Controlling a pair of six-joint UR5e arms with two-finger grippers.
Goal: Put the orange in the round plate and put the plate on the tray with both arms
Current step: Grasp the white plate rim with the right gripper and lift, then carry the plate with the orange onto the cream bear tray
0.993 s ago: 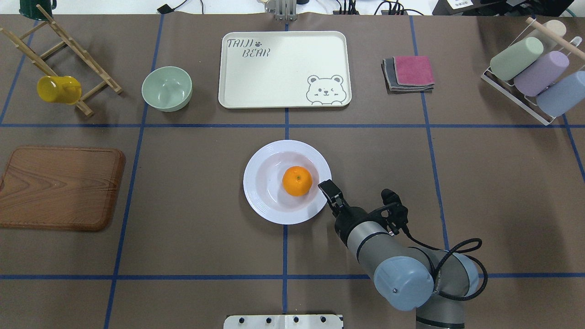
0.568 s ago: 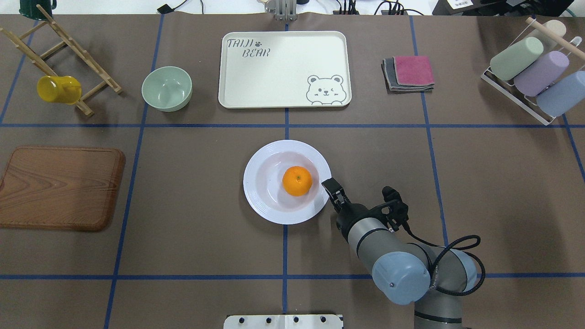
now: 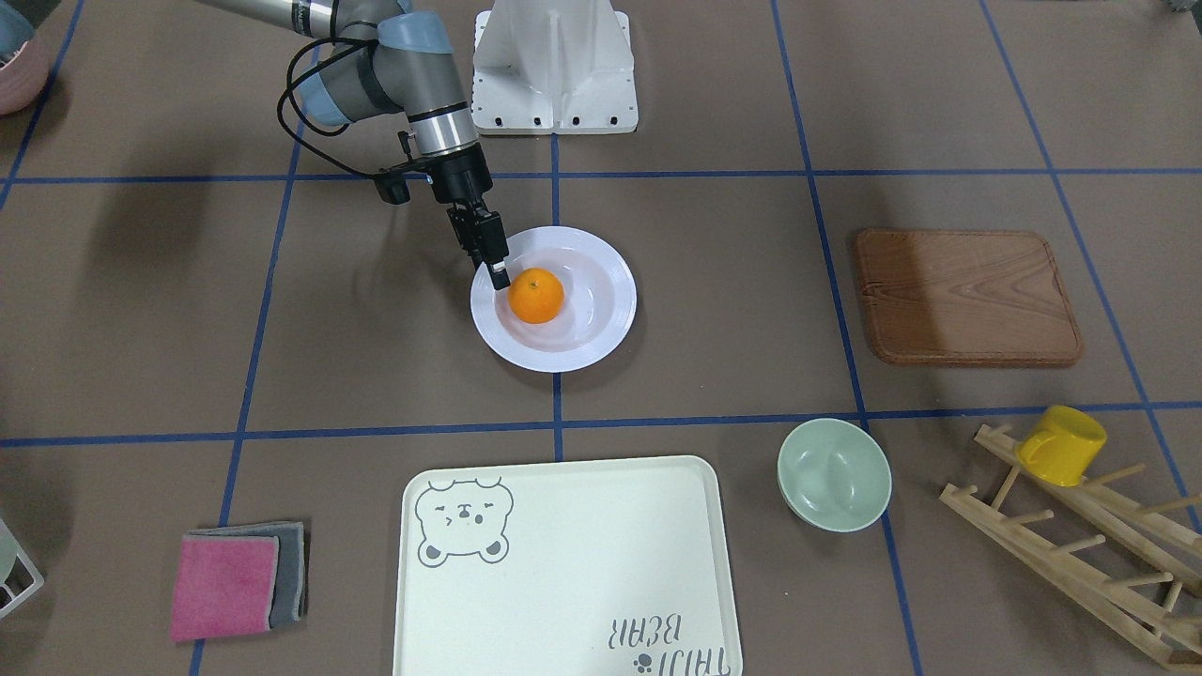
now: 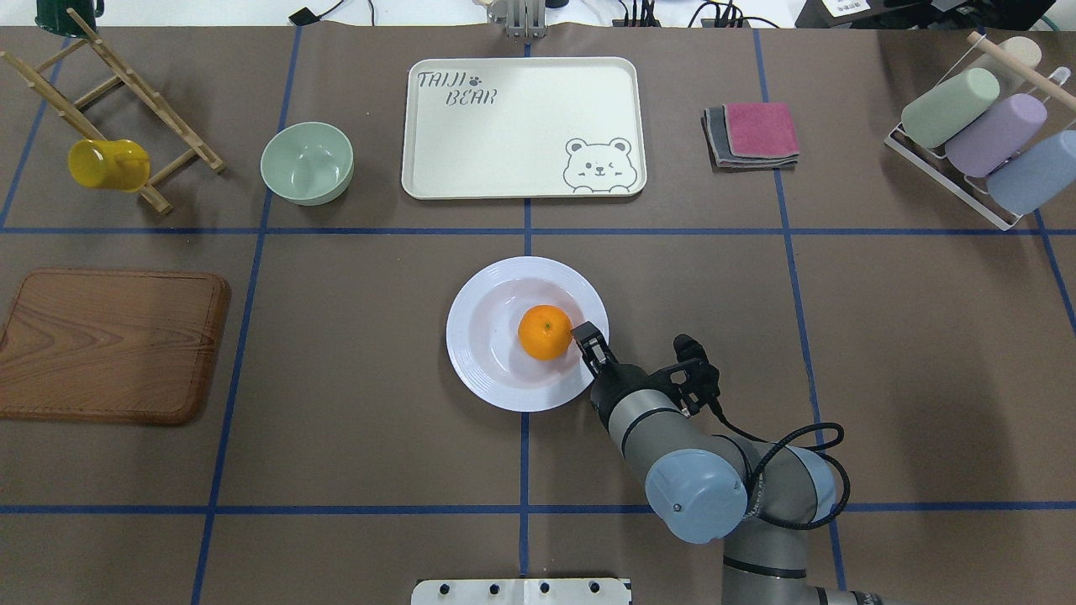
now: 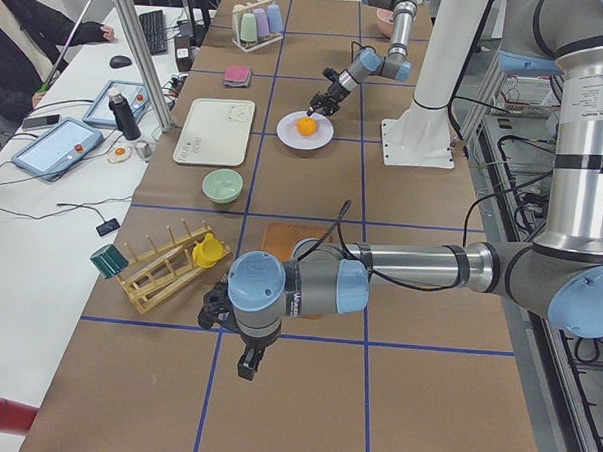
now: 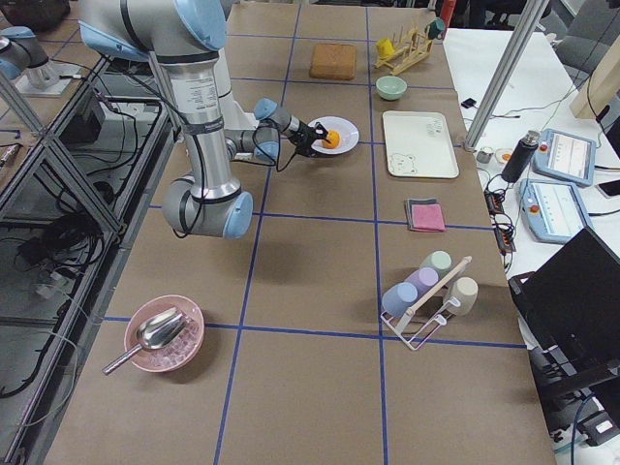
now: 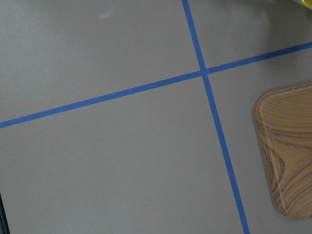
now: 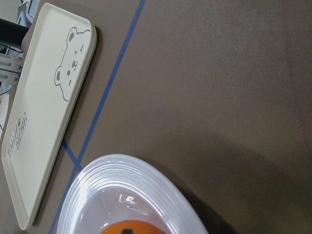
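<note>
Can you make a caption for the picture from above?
Right gripper at the rim of the round plate, the orange resting inside.

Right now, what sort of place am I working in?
Most likely a robotics lab staged as a kitchen bench: a table gridded in blue tape, control tablets on a side desk, and crockery props such as the round plate.

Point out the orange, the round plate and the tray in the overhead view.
orange (image 4: 545, 333): overhead exterior view, middle of its top.
round plate (image 4: 461, 334): overhead exterior view, left side of its ridged rim.
tray (image 4: 521, 126): overhead exterior view, bare middle of its floor.
</note>
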